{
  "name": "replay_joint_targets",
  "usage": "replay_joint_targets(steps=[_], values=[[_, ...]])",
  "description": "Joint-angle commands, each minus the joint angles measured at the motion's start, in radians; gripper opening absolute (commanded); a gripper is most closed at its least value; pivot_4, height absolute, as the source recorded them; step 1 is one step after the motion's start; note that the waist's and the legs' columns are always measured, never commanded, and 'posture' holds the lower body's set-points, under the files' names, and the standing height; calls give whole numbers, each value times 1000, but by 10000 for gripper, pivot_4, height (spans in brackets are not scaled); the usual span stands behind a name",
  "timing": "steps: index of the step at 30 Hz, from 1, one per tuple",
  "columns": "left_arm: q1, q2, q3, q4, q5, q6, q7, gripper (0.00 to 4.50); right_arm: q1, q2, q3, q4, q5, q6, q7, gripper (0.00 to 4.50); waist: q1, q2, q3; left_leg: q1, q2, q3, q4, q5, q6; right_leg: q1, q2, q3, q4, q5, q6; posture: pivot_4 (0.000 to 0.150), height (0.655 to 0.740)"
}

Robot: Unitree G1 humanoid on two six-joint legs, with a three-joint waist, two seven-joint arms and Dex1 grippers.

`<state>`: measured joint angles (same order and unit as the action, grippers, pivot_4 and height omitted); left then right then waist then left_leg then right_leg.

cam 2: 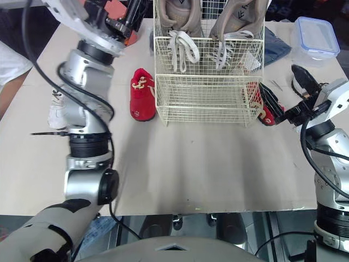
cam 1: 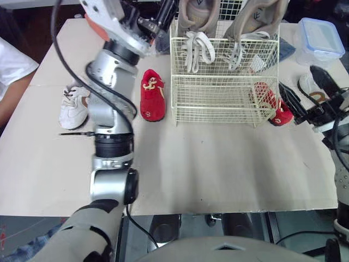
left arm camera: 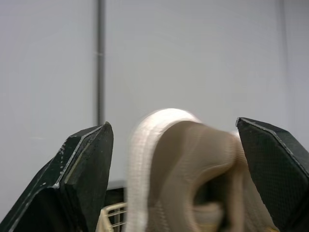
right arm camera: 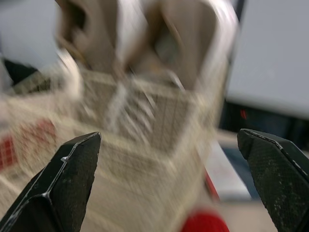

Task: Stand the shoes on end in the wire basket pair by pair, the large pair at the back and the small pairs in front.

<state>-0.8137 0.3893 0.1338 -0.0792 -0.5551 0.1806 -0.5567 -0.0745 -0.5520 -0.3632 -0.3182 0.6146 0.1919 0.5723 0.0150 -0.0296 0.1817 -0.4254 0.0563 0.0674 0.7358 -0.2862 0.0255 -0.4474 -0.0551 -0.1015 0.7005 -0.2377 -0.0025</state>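
A cream wire basket [cam 1: 218, 101] stands at the table's back middle. Two large beige shoes [cam 1: 197, 16] [cam 1: 257, 19] stand on end in its rear part, laces hanging. My left gripper [left arm camera: 178, 183] is raised beside the left beige shoe [left arm camera: 183, 164], open, the shoe's heel just beyond its fingers. One small red shoe [cam 1: 152, 94] lies left of the basket. Another red shoe [cam 1: 277, 108] lies at the basket's right front corner, with my open right gripper [cam 1: 305, 91] close beside it. A small white shoe [cam 1: 73, 106] lies far left, partly behind my left arm.
A clear box with a blue lid [cam 1: 322, 37] and a blue cloth [cam 1: 286, 49] sit at the back right. Another white shoe [cam 1: 308, 83] shows behind the right gripper. A person's white sleeve [cam 1: 13, 65] is at the left edge. Bare tabletop [cam 1: 218, 164] lies before the basket.
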Motion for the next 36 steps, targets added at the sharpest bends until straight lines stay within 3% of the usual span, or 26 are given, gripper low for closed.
replay_joint_targets(steps=[1, 9, 14, 22, 30, 31, 33, 36], values=[[14, 96, 39, -105, -95, 119, -80, 44012, 17, -27, -37, 19, 11, 35, 10, 45000, -1, 0, 0, 1, 0, 0, 0, 0, 0, 0, 0, 1, 0, 0, 0, 1500, 6860], [130, 358, 19, -250, -272, 403, -328, 44012, 59, -80, -12, 215, -42, 100, 84, 45000, -1, 0, 0, 8, 0, 4, -1, 0, 0, 2, 1, 8, 4, -1, 0, 1500, 6860], [165, 452, -15, -300, -324, 528, -421, 44012, -3, -131, -9, 388, -50, 108, 199, 45000, -1, 1, 0, 9, 0, 4, -1, 0, 0, 2, 1, 9, 5, -1, 1, 1500, 6860], [191, 549, -58, -339, -303, 609, -500, 44012, -135, -142, 39, 548, -93, 96, 301, 45000, -4, 2, 1, 10, 0, 5, -2, 0, 0, 1, 3, 11, 5, -2, 2, 1500, 6860], [186, 532, -47, -373, -332, 631, -488, 44012, -194, -126, 74, 605, -120, 79, 341, 45000, -1, 2, 1, 9, 0, 5, -2, 0, 0, 1, 1, 11, 5, -1, 1, 1500, 6860], [186, 531, -48, -376, -332, 630, -489, 45000, -199, -124, 74, 610, -122, 75, 343, 39327, -1, 2, 1, 9, 0, 5, -2, 0, 0, 1, 1, 11, 5, -1, 2, 1500, 6860], [186, 527, -46, -380, -335, 632, -489, 45000, -204, -122, 73, 615, -125, 71, 349, 35222, -1, 2, 1, 9, 0, 5, -2, 0, 0, 1, 1, 11, 5, -1, 2, 1500, 6860], [183, 519, -50, -386, -335, 635, -486, 45000, -201, -117, 71, 610, -124, 65, 356, 20326, -2, 2, 1, 10, 0, 5, -2, 0, 0, 1, 2, 11, 5, -2, 2, 1500, 6860]])
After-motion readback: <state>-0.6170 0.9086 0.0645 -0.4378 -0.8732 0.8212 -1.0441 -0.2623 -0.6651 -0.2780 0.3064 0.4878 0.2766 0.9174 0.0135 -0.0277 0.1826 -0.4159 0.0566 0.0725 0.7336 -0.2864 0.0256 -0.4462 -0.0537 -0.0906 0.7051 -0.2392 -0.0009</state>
